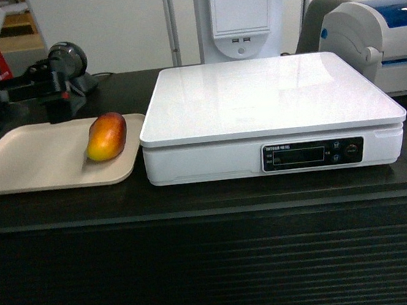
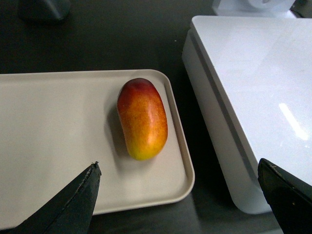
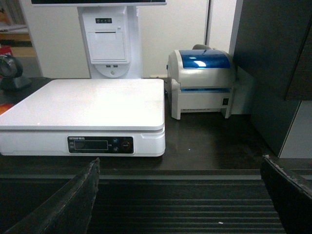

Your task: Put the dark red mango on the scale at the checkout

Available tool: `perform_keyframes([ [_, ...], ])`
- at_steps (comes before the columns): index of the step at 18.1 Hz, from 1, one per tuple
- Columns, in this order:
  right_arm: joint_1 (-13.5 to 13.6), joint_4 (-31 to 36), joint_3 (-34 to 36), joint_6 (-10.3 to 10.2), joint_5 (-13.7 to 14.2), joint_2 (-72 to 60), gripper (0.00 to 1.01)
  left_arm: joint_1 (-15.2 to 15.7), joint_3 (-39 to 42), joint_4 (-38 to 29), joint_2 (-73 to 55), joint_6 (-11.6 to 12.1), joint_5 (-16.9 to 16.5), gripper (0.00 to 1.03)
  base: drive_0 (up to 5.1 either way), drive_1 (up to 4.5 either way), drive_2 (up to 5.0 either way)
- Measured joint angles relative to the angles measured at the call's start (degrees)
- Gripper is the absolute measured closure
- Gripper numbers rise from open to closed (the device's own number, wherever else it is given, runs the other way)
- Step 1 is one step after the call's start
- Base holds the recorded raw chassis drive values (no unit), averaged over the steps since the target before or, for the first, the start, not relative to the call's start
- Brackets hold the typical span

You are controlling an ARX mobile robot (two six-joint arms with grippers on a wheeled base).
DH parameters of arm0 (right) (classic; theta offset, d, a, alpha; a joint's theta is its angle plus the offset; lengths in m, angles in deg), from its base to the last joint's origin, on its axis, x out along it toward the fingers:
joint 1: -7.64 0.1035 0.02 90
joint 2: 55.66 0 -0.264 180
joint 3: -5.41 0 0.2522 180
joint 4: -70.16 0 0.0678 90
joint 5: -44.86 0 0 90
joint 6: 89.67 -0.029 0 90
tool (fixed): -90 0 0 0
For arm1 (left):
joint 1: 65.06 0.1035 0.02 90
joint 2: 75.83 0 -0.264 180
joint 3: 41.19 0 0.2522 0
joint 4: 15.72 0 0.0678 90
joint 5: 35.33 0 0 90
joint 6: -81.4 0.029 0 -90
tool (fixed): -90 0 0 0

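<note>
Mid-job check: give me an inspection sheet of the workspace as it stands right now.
Surface: dark counter, ribbed front.
Job's things: mango lying on the beige tray, near its right edge; white scale beside the tray, top bare.
Clutter: handheld scanner behind the tray; label printer right of the scale.
Grippers: left pincer open, above the tray's near edge, short of the mango; right pincer open, in front of the counter, holding nothing.
Cables: a thin dark one at the scanner's stand.
Surroundings: white receipt terminal behind the scale, pale wall.
</note>
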Motion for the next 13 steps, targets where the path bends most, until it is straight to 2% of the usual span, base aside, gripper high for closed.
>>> perform_keyframes([
  [4,0.0,0.0,0.0,0.0,0.02,0.0,0.03,-0.17,-13.14,7.04,-11.5,2.58,0.66,0.05,0.0,0.0,0.0],
  [9,0.0,0.0,0.0,0.0,0.0,0.0,0.03,-0.11,-25.94,12.5,-19.89,3.08,0.72,0.05,0.0,0.0,0.0],
  [11,0.0,0.0,0.0,0.0,0.0,0.0,0.03,0.15,-36.0,19.74,-28.65,3.02,1.22,0.05,0.0,0.0,0.0],
  [13,0.0,0.0,0.0,0.0,0.0,0.0,0.03,0.26,-38.88,21.59,-30.8,3.02,1.68,0.05,0.0,0.0,0.0],
])
